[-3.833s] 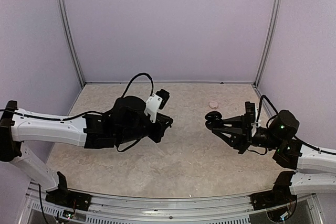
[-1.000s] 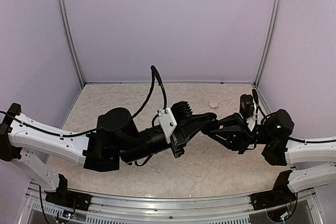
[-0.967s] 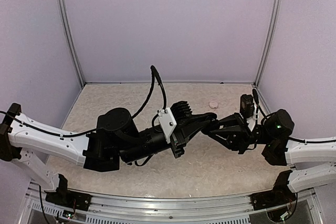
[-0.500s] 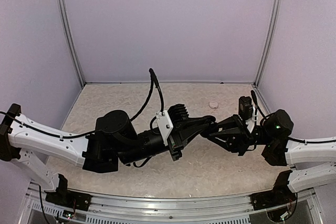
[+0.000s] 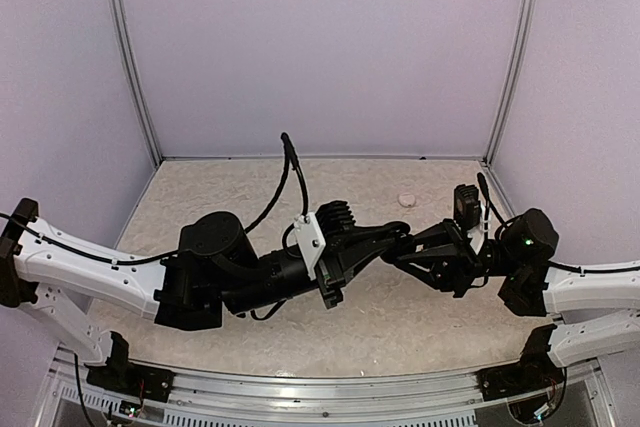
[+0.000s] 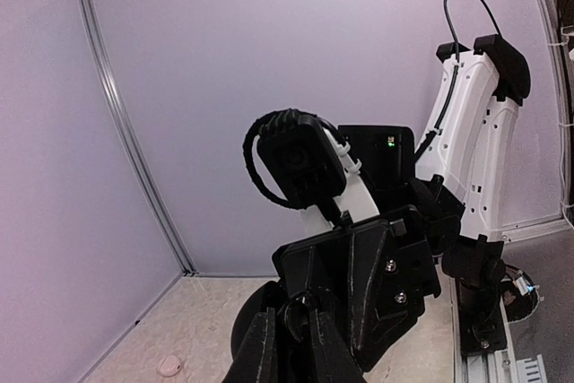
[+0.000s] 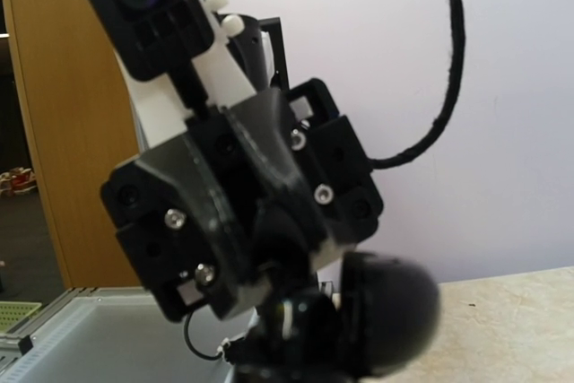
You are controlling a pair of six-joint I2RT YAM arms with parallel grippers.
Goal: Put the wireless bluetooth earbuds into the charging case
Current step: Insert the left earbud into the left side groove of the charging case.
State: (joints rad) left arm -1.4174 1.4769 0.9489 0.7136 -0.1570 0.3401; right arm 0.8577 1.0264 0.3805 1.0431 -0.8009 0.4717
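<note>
My right gripper is shut on the charging case, a round black puck with its lid swung open, held above the table. In the left wrist view the case shows as a dark round shape behind my fingers. My left gripper reaches across and meets it tip to tip. The left fingers are shut on a tiny glossy black earbud, pressed at the case opening. In the right wrist view the left gripper body fills the frame above the case. I see no second earbud.
A small pale pink round object lies on the beige table behind the grippers, also in the left wrist view. Lilac walls with metal corner posts close the table in on three sides.
About four seconds ago the arms were apart; the left gripper has crossed over to the right one. In the last second both joined grippers drifted slightly left.
</note>
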